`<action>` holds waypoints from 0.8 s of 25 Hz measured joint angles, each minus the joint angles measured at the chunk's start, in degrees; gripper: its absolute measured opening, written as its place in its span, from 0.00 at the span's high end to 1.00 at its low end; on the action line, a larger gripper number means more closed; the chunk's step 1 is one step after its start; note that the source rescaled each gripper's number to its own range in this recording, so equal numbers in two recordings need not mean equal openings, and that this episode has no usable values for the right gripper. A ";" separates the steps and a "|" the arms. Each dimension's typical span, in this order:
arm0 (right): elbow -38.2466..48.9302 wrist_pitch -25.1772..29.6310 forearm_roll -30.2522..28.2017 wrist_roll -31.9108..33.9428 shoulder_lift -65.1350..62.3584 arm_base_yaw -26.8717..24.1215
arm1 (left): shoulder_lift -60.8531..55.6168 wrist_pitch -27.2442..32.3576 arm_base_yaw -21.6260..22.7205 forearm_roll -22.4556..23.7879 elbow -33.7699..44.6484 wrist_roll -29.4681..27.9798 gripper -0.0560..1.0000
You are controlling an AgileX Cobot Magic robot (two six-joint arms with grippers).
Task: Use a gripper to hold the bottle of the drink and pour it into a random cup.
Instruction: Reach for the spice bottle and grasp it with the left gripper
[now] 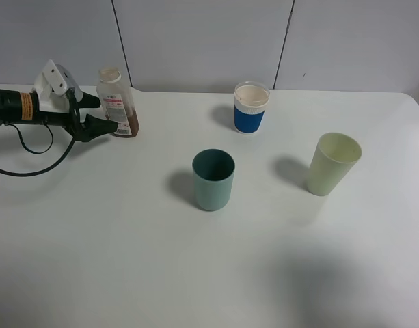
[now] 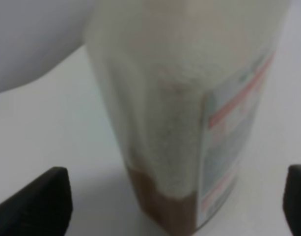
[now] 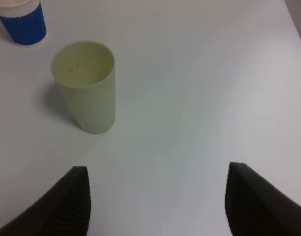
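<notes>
One arm [image 1: 18, 107] (left) stretched level | pincer [image 1: 107, 114] spread wide | just beside bottle [image 1: 118, 102]

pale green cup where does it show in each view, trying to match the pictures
Exterior high: the pale green cup stands at the right, right of the teal cup.
Left wrist: not in it; the bottle fills that view.
Right wrist: it stands upright beyond the open right pincer.
Shared landmark: the blue-banded cup, near it in the exterior and right wrist views.
</notes>
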 joint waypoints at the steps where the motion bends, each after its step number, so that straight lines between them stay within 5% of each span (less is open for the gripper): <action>1: 0.00 0.00 0.00 0.00 0.00 0.00 | 0.37 0.00 -0.25 0.00 0.00 0.00 0.22; 20: 0.00 0.00 0.00 0.00 0.00 0.00 | 4.43 -1.53 -6.33 -2.57 -4.94 0.01 0.22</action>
